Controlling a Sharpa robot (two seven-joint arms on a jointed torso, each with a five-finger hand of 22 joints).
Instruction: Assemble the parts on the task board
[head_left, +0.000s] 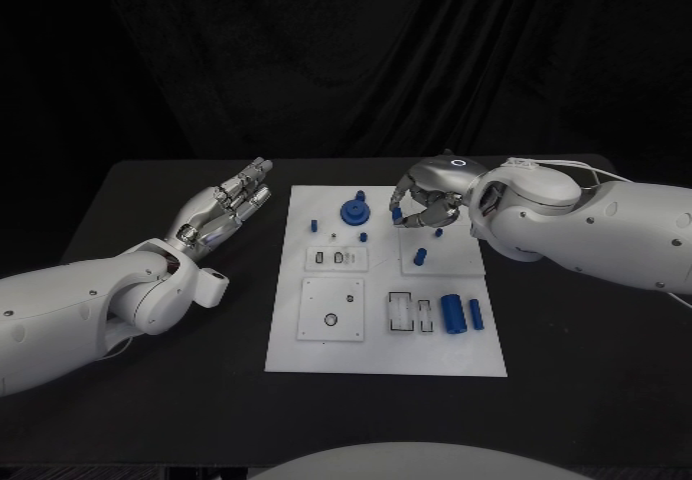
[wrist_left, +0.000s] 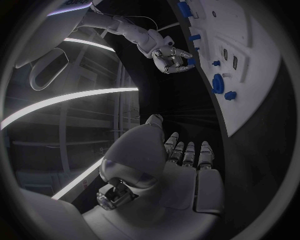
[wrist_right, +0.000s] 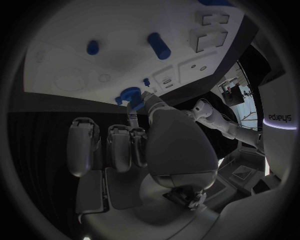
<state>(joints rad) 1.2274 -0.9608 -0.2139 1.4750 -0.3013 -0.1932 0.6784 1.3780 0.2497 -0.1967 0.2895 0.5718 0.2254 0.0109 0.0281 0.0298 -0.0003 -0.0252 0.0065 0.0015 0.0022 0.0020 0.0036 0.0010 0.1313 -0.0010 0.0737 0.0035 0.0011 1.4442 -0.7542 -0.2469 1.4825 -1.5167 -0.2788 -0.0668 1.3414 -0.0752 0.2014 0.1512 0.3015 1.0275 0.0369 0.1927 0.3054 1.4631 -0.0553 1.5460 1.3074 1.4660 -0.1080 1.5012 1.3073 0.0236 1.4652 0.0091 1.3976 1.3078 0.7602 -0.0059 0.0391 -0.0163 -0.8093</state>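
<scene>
While the left hand (head_left: 231, 205) lies left of the white board (head_left: 387, 355), in the upper-left part of the head view, its fingers are stretched out straight and close together, and it holds nothing. In the left wrist view the same hand (wrist_left: 187, 165) shows its fingers flat and side by side, clear of the board's edge (wrist_left: 262, 100).

At the upper right of the board, the right hand (head_left: 427, 200) hangs over the far edge with its fingers curled inward. In the left wrist view this hand (wrist_left: 170, 56) holds a small blue piece (wrist_left: 189, 61) at its fingertips. Whether the grip is a firm pinch cannot be told.

The board sits in the middle of the black table (head_left: 577, 350). A round blue gear (head_left: 355, 212) stands near its top centre, just left of the right hand. A short blue peg (head_left: 420, 257) stands below that hand. Two blue cylinders (head_left: 462, 312) lie side by side at the lower right of the board, next to a clear rectangular holder (head_left: 410, 312). A square white plate (head_left: 332, 308) occupies the lower left of the board.
</scene>
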